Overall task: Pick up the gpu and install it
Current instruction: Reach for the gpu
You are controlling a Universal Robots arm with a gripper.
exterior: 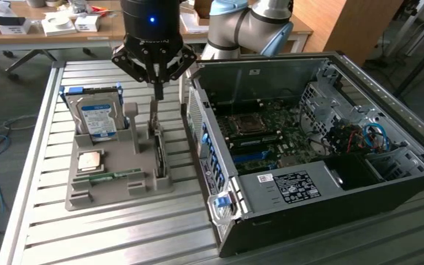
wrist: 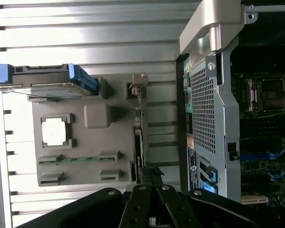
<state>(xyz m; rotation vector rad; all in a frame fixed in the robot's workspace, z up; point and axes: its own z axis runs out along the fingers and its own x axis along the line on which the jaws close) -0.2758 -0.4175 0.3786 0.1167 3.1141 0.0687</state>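
Gripper above edge-standing gpu, bracket toward hard drive.

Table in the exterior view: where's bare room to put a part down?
Free: bare slats of the table in front of the grey holder, the strip along the holder's side on the exterior view's left, and the slats behind the hard drive. Crowded: the holder's edge nearest the computer case, where the gpu stands with the shut gripper over it.

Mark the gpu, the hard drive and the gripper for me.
gpu (exterior: pixel 157 146): exterior view, dark card edge standing in the holder slot.
hard drive (exterior: pixel 99 117): exterior view, its blue-white label.
gripper (exterior: pixel 157 93): exterior view, between the closed fingertips.
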